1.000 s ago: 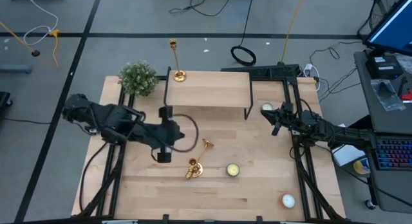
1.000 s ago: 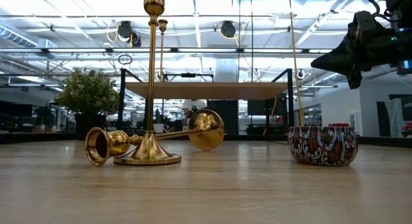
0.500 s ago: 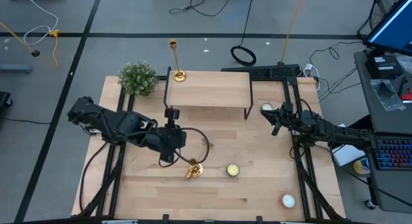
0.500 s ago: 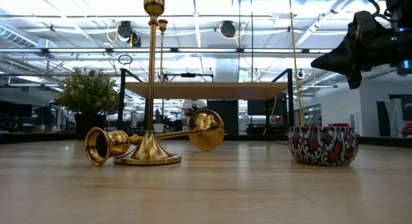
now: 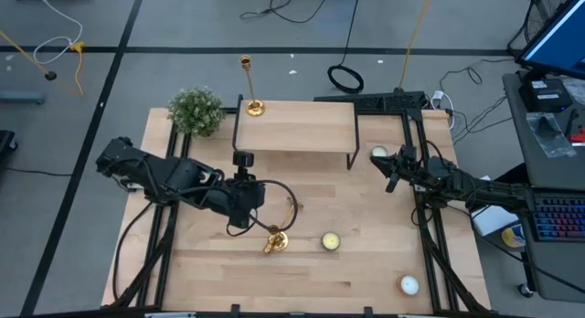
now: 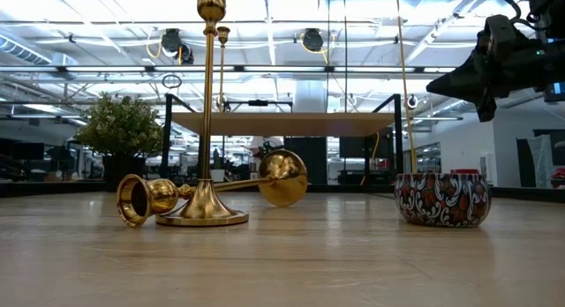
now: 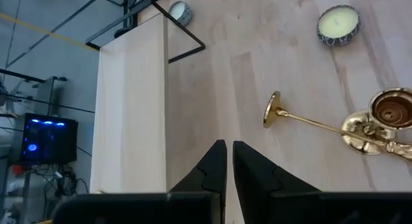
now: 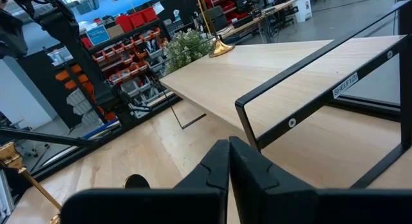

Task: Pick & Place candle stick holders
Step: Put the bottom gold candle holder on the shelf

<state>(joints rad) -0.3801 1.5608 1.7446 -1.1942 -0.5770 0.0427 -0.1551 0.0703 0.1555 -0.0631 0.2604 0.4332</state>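
One gold candle stick holder [image 5: 254,106] stands upright on its round base at the far left corner of the wooden shelf [image 5: 294,126]. A second [image 6: 207,122] stands upright on the table's middle. A third [image 7: 309,122] lies on its side beside it, base [image 7: 273,109] toward the shelf. My left gripper [image 5: 235,228] hangs shut above the table, left of these two and touching neither. Its fingers [image 7: 215,161] show with only a slit between them. My right gripper [image 5: 391,184] waits shut by the shelf's right leg.
A potted plant [image 5: 196,111] stands at the far left. Tin candles sit near the holders [image 5: 330,241], at the near right [image 5: 409,283] and by the shelf's right end [image 5: 378,153]. Bare wood lies along the near edge.
My left gripper has sunk a little, shifted slightly toward the table's near right and rolled about its own axis. It has since kept still. The candle stick holders have not moved.
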